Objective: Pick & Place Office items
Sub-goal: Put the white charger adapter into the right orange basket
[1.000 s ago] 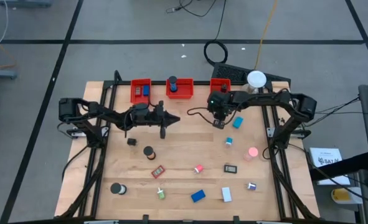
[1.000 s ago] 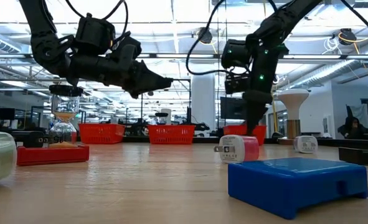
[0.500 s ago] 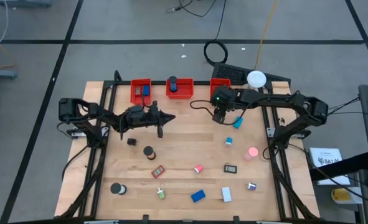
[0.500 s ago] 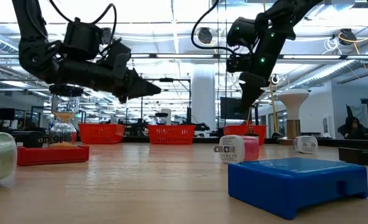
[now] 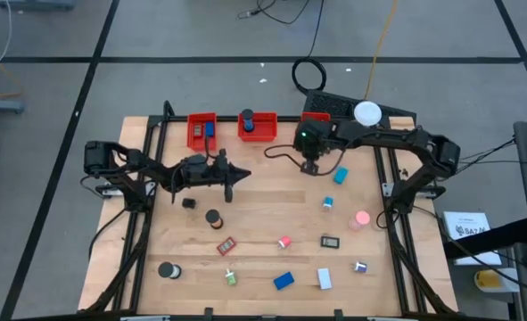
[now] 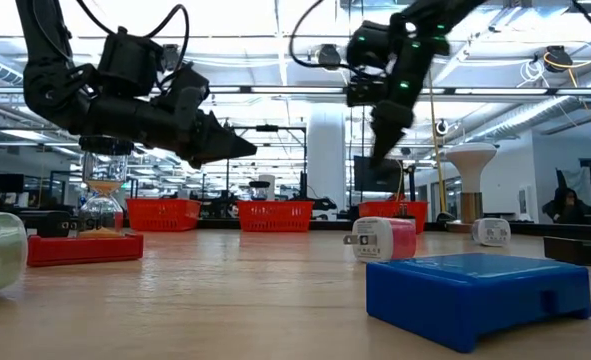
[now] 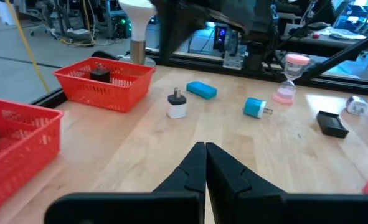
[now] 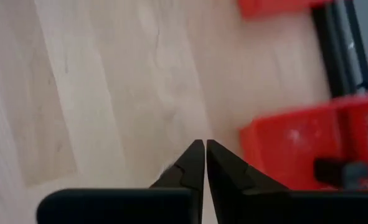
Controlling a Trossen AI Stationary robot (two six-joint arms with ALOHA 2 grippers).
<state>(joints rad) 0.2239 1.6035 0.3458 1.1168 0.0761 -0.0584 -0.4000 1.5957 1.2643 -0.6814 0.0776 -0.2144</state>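
Labels unreadable, both tools closed, empty

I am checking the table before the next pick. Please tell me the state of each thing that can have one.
Left gripper: fingers shut, empty, above the table.
Right gripper: fingers shut, empty, near the red bins.
Middle red bin: holds a dark item.
Left red bin: holds a blue item.
White charger: standing on the table, prongs up.
Blue block: lying flat near the front edge.
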